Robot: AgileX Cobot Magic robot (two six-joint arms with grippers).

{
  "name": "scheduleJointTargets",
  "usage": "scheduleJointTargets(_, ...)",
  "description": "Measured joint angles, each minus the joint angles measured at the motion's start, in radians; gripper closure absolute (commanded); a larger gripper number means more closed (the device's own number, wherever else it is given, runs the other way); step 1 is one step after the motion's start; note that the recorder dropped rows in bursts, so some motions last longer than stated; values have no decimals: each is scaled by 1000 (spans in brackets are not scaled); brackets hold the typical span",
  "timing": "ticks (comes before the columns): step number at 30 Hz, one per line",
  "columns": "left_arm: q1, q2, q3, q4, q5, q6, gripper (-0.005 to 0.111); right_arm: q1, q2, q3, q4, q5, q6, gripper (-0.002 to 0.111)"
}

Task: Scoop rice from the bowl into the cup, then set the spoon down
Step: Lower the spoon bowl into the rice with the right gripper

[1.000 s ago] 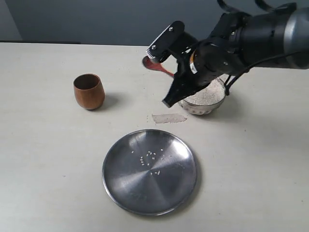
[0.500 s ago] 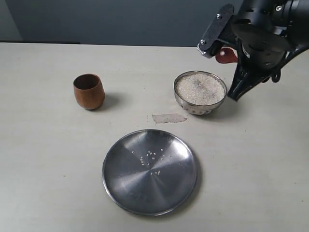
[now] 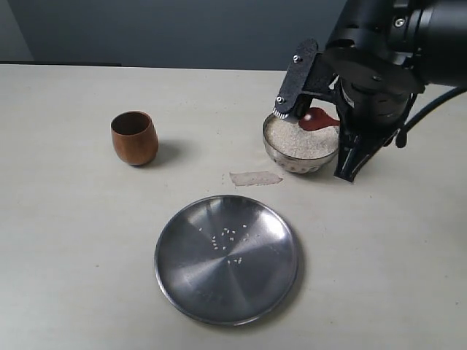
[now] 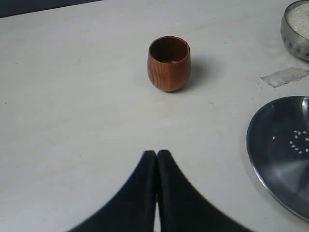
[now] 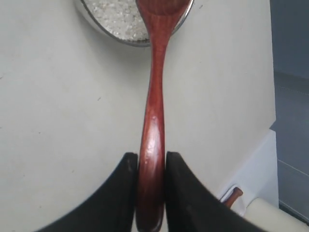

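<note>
A: Spoon [image 5: 153, 72] position?
B: Its handle is clamped in the right gripper [image 5: 151, 155], and its head is held over the rice [image 3: 292, 138] in the bowl [image 3: 299, 162].
A: Left gripper [image 4: 157, 153]?
B: Pressed closed on nothing, and kept apart from the cup [image 4: 168, 65].

A steel plate [image 3: 191, 290] lies on the pale table [image 3: 66, 240] near a tape scrap [image 3: 255, 178].

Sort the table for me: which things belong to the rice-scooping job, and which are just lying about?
In the job:
rice
bowl
cup
spoon, head over the bowl
right hand, shut on the spoon

Lying about:
steel plate
scrap of tape
left hand, shut and empty
</note>
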Motion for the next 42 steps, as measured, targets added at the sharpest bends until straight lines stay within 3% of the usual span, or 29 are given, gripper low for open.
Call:
scheduleJointTargets(21, 0, 0, 0, 0, 0, 0, 106, 2, 158, 0, -120, -19, 41, 108)
scheduleJointTargets(29, 0, 0, 0, 0, 0, 0, 106, 2, 193, 0, -143, -99, 189, 109)
scheduleJointTargets(42, 0, 0, 0, 0, 0, 0, 106, -36, 193, 0, 32, -205, 251, 109)
